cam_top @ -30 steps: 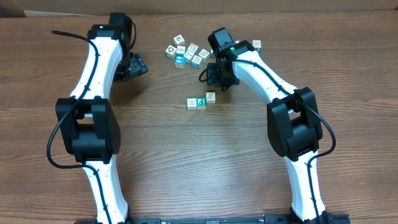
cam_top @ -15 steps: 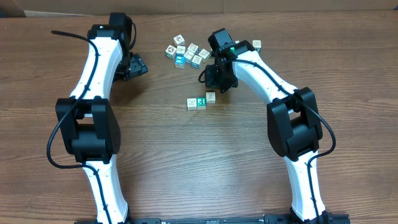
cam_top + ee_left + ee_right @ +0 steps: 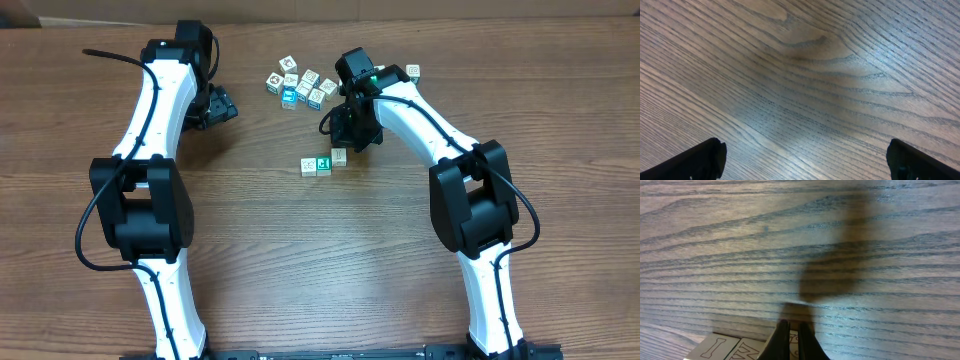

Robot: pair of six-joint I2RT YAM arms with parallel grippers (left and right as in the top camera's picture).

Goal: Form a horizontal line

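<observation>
Line of picture cubes (image 3: 323, 163) mid-table, just below right gripper (image 3: 354, 138): white, teal-green, white, last one stepped slightly up. Shown overhead only: cube cluster (image 3: 300, 85) further back. Shown by right wrist only: fingers (image 3: 782, 341) pinched shut, empty, above last cube (image 3: 715, 349) in line. Left gripper (image 3: 807, 157) spread wide over bare table (image 3: 805, 75). Right gripper slightly nearer the line than a second ago.

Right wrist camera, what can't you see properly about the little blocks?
Right wrist view: the row of pale wooden picture cubes is cut off by the bottom edge; the shut right claw partly covers one.
Overhead: the row's drawings are too small to read; the right arm's black wrist hides the claw's tips.
</observation>
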